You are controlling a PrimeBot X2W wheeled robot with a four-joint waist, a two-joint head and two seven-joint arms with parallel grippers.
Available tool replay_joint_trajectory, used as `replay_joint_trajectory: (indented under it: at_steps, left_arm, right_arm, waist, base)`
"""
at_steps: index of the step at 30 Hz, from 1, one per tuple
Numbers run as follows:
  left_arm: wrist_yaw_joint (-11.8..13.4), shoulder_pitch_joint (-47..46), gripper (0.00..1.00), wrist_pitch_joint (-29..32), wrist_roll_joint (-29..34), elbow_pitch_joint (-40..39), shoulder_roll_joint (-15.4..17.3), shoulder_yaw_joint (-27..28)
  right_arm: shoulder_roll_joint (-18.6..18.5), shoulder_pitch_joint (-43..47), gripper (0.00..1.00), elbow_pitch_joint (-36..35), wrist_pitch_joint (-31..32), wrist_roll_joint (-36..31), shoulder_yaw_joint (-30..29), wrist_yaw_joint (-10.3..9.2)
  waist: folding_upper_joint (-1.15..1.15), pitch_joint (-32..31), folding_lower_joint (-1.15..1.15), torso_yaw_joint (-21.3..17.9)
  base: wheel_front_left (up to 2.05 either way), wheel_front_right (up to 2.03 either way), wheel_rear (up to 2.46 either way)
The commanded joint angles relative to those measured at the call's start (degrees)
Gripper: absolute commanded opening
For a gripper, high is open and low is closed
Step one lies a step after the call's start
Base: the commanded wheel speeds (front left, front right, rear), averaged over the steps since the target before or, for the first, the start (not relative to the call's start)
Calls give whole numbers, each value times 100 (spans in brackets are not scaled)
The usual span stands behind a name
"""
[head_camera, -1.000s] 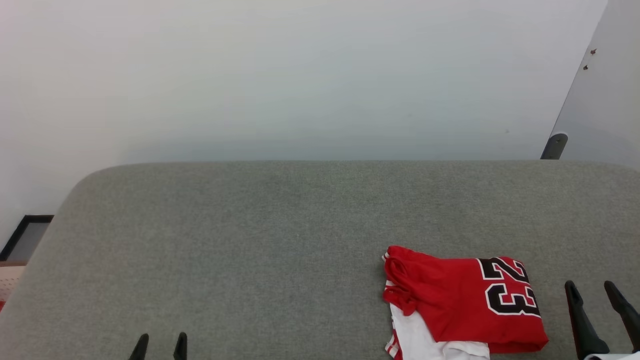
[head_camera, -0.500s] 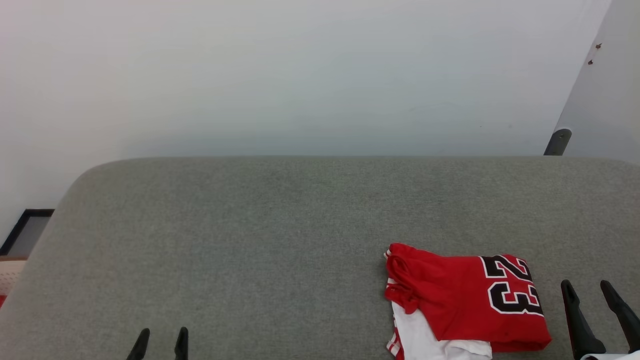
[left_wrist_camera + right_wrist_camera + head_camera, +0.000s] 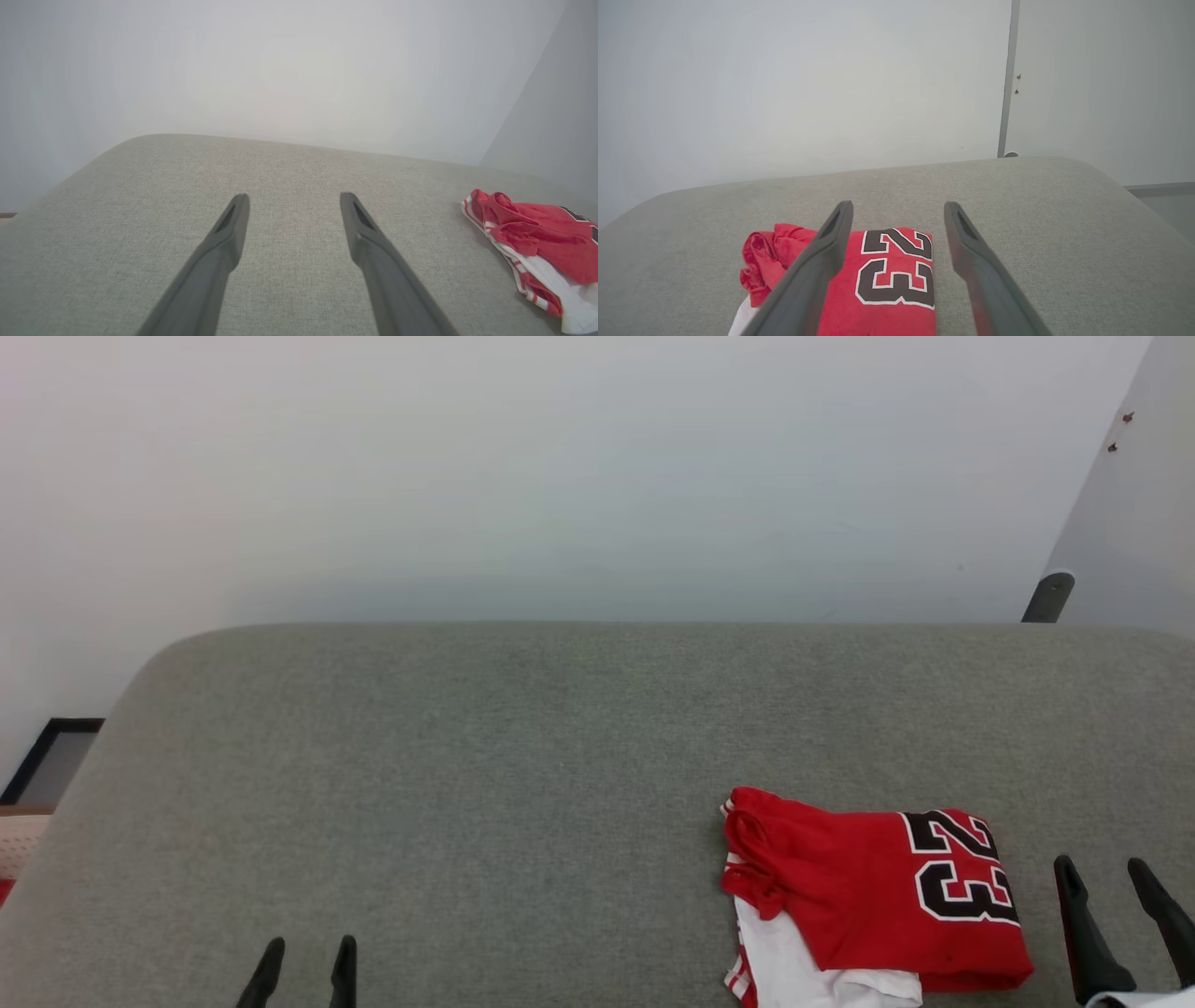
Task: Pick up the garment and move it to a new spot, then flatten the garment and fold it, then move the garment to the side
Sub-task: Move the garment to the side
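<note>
The garment (image 3: pixel 873 887) lies folded on the grey cushion (image 3: pixel 467 756), at its near right, just beside the right gripper (image 3: pixel 1100 863). That one and the left gripper (image 3: pixel 310 943) hang empty, fingers spread. Pinching one layer would likely pull the fold open.

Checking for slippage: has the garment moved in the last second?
No. The garment keeps its place at the near right of the grey cushion; the whole head view shifted, so the camera moved.
</note>
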Motion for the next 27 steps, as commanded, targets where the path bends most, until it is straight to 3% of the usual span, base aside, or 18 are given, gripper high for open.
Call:
replay_joint_trajectory:
  at_steps: [1, 4, 7, 15, 19, 27]
  left_arm:
    - [-14, -43, 100, 2, 29, -24, -35, 17]
    - [-14, -79, 100, 3, 14, -24, -65, 8]
    - [-14, -183, 100, 3, 0, -12, -74, -95]
    - [-14, -504, 100, 3, -81, 139, -78, -406]
    - [-14, -719, 100, 3, -113, 170, -105, -525]
    - [-15, -1318, 100, 3, -188, 261, 10, -805]
  right_arm:
    - [-65, -163, 100, 55, 137, 70, -8, -2]
    - [-240, -395, 100, 154, 408, 120, 78, -2]
    - [-662, -811, 100, 444, 1055, 137, 343, -2]
    - [-1525, -1867, 100, 1582, 3464, 816, 1193, -3]
    - [-1639, -2296, 100, 1991, 4308, 1097, 1431, -3]
    - [-1479, -2959, 100, 2814, 4587, 1069, 1738, -3]
  waist:
    - [0, 35, 0, -33]
    - [0, 84, 0, -66]
    - [0, 174, 0, -79]
    - [0, 433, 0, 42]
    - [0, 726, 0, 114]
    - [0, 1373, 0, 272]
  base:
    - [0, 0, 0]
    - [0, 0, 0]
    - [0, 0, 0]
    - [0, 0, 0]
    - [0, 0, 0]
    - [0, 0, 0]
